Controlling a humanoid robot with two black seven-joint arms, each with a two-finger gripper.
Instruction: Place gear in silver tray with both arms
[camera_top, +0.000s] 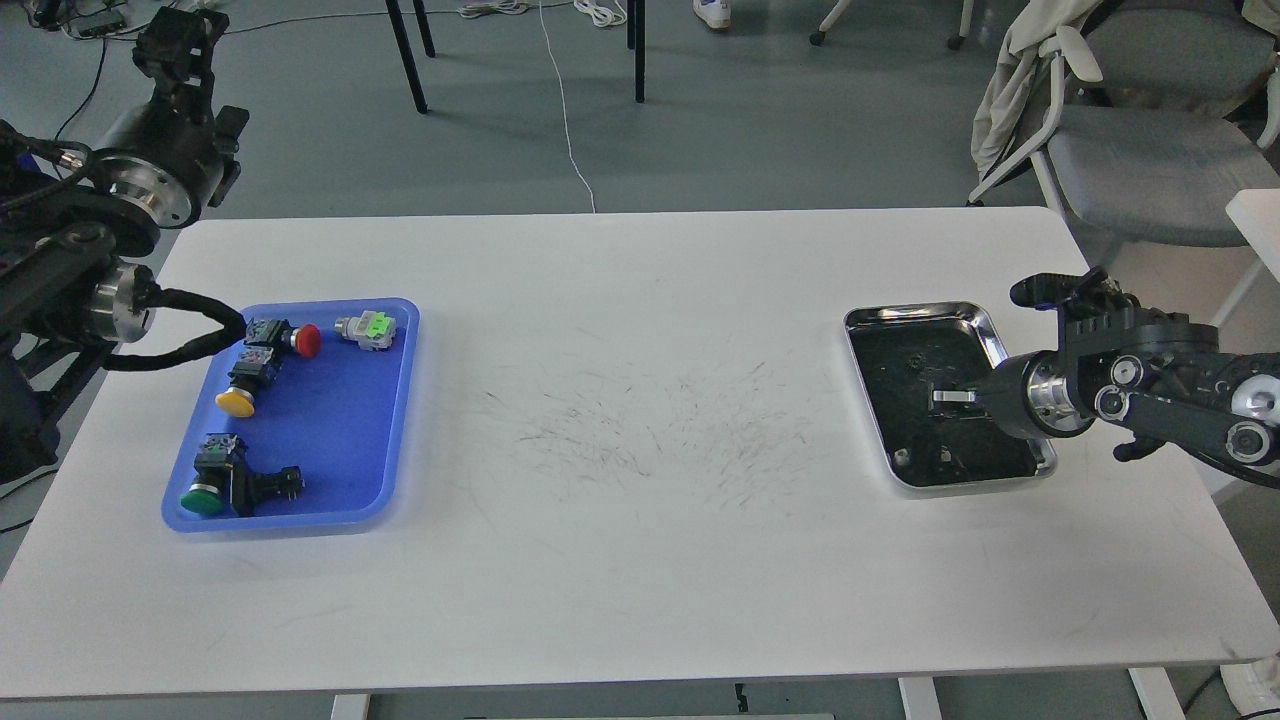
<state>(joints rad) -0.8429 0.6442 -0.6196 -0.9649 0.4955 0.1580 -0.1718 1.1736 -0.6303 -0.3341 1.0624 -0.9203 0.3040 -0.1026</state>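
Note:
The silver tray (915, 312) lies on the right of the white table, with a shiny rim and a dark floor that holds no parts. My right gripper (950, 397) reaches in from the right, low over the tray's floor. A pale silver finger bar stands out against the dark floor, but I cannot tell its fingers apart. My left arm is raised off the table's far left corner, and its gripper (183, 35) points away, dark and small. The gear is several push-button parts in a blue tray (330, 420) at the left: a red-capped one (305, 340), a yellow one (237, 400), a green one (205, 497) and a grey-green one (368, 328).
The table (640, 560) has scuff marks in its middle. A black cable loop (215, 330) of my left arm hangs at the blue tray's far left corner. A grey chair (1140, 150) stands off the far right corner, and table legs and cords lie on the floor behind.

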